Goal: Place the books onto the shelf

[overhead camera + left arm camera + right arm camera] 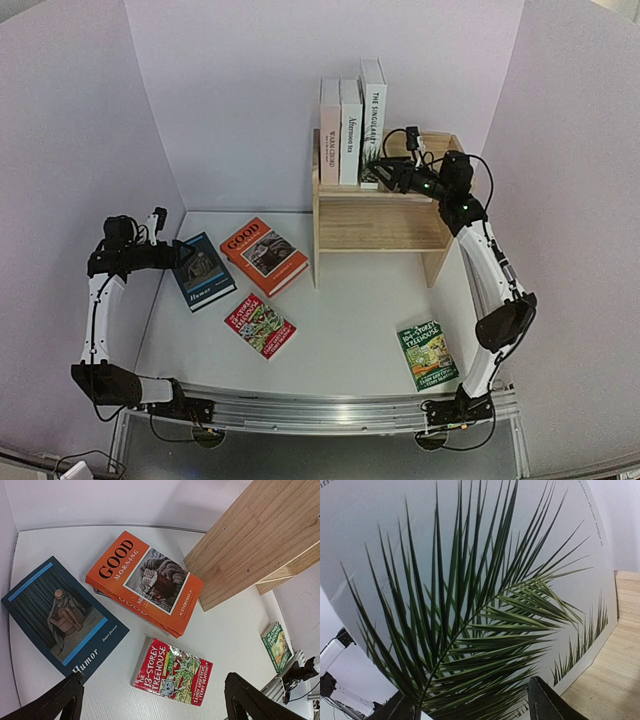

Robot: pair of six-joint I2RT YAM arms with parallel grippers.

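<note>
Pale wood - the shelf [380, 215] is my landmark. On its top tier three white books stand upright, spines out, bunched at its left end. The rightmost is the palm book [480, 580]. My right gripper [396, 176] sits on that tier just right of it, pointing at its cover. The jaws are partly apart and I see nothing between them. I cannot tell whether a fingertip touches the cover.

Four books lie flat on the table [350, 350] below the shelf:
- The orange book [263, 255] is just beside the shelf's left foot.
- The blue book [203, 270] is further left of the shelf.
- The red book [259, 326] is in front of the shelf's left end.
- The green book [428, 354] is in front of its right end, well apart from the others.

My left gripper [153, 677] hangs over the blue book, far left of the shelf, jaws wide and empty.

By my reckoning the job is a little under half done - three shelved, four to go.
</note>
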